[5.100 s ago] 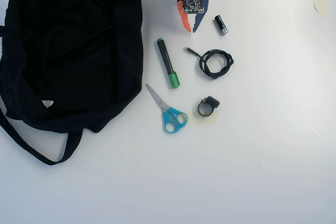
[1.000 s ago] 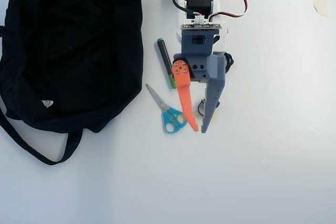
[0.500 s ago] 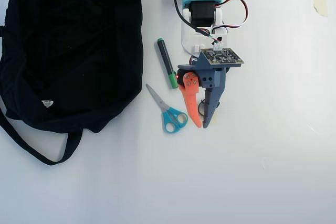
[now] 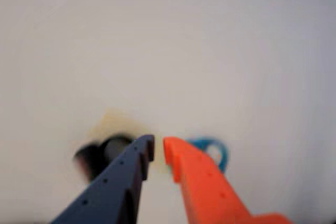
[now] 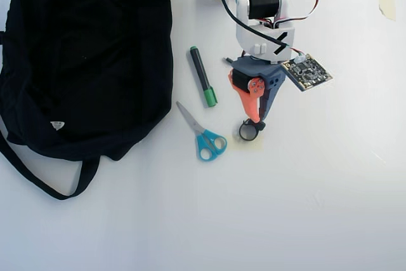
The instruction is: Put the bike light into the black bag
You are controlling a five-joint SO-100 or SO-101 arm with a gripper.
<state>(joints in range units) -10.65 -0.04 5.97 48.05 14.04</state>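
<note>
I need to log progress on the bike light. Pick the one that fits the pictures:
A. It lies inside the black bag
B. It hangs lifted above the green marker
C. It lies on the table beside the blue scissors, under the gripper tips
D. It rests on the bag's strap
C: in the overhead view the bike light lies on the white table to the right of the scissors, just below the tips of the gripper, well clear of the black bag.

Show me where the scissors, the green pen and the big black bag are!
scissors [image 5: 210, 143]: overhead view, on the blue handles.
green pen [image 5: 202, 82]: overhead view, on its dark barrel.
black bag [image 5: 82, 61]: overhead view, on the middle of the fabric.
</note>
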